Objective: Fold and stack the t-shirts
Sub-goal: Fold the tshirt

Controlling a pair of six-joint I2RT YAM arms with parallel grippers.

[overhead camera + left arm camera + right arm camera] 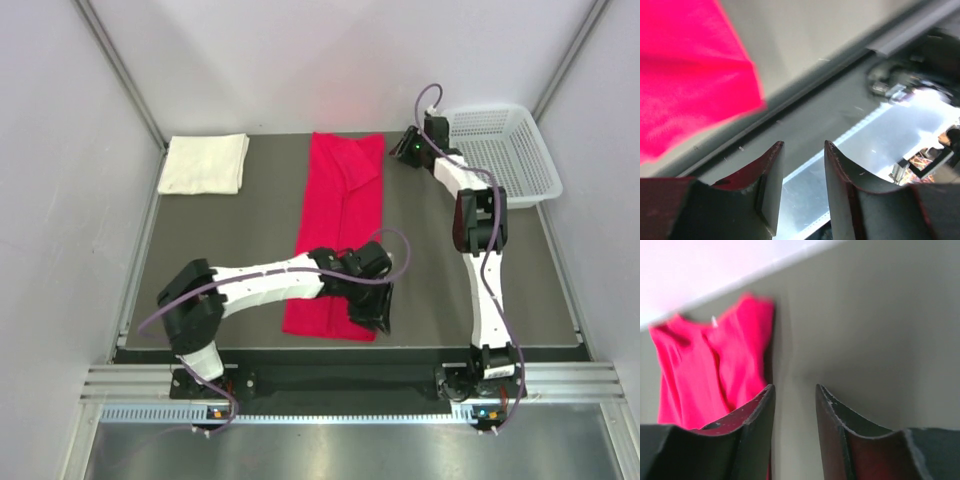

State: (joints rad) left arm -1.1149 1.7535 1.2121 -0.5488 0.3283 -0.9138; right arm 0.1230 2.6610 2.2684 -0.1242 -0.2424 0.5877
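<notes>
Red t-shirt (335, 200): lies as a long narrow strip down the middle of the table (230, 230), from the far edge almost to the near edge. Cream-white t-shirt (205, 163): a folded square at the far left corner.

My left gripper (802, 145) sits at the strip's near right corner, jaws apart, nothing between them. My right gripper (794, 387) is just beside the strip's far right corner, jaws also apart and empty.

Handling, as I judge it: light, limp cloth that will sag and drag, and the layers may slide. Best to pinch both layers at the two end corners and carry them together.

White mesh basket (545, 165): at the far right corner, partly over the table's edge. No cloth shows inside it.
</notes>
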